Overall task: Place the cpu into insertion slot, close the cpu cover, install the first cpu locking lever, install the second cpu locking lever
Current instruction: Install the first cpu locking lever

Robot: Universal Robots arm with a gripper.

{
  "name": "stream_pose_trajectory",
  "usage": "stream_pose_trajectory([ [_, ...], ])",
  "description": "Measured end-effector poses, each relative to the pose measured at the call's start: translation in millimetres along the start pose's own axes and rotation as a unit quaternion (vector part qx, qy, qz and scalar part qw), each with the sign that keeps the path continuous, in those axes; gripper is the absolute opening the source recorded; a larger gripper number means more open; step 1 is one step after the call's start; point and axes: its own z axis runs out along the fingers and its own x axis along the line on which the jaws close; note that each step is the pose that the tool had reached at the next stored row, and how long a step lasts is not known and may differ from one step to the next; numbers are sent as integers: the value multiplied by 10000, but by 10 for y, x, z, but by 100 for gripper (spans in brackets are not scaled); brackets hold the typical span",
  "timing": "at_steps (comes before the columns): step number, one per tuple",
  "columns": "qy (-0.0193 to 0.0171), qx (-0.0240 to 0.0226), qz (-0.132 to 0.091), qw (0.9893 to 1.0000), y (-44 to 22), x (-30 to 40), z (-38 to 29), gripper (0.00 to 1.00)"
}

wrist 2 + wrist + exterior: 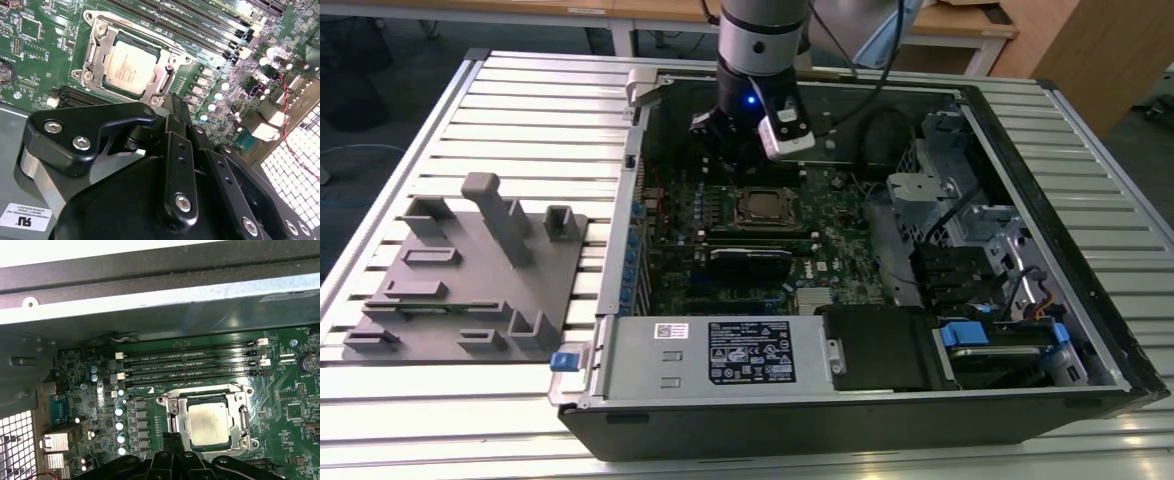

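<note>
The cpu (131,67) lies flat in the insertion slot (95,47) on the green motherboard, its pale metal top showing in both wrist views as the cpu (210,424). The silvery cpu cover (235,412) lies down around it as a frame. A thin lever rod (200,386) runs along one socket edge. My gripper (172,100) hangs just beside the socket with its black fingers together and nothing between them, and appears as the gripper (170,439) too. In the exterior view the gripper (727,150) is above the board, just behind the socket (767,207).
The open computer case (854,400) lies on a slatted table. Black memory slots (190,362) run beside the socket. A drive cage (934,190) and cables sit at the exterior view's right. A grey fixture plate (467,280) stands at the exterior view's left.
</note>
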Motion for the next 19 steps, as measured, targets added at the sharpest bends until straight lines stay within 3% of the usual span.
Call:
stream_pose_trajectory([
  [19, 0, 0, 0, 10000, -8, 66, 2, 10],
])
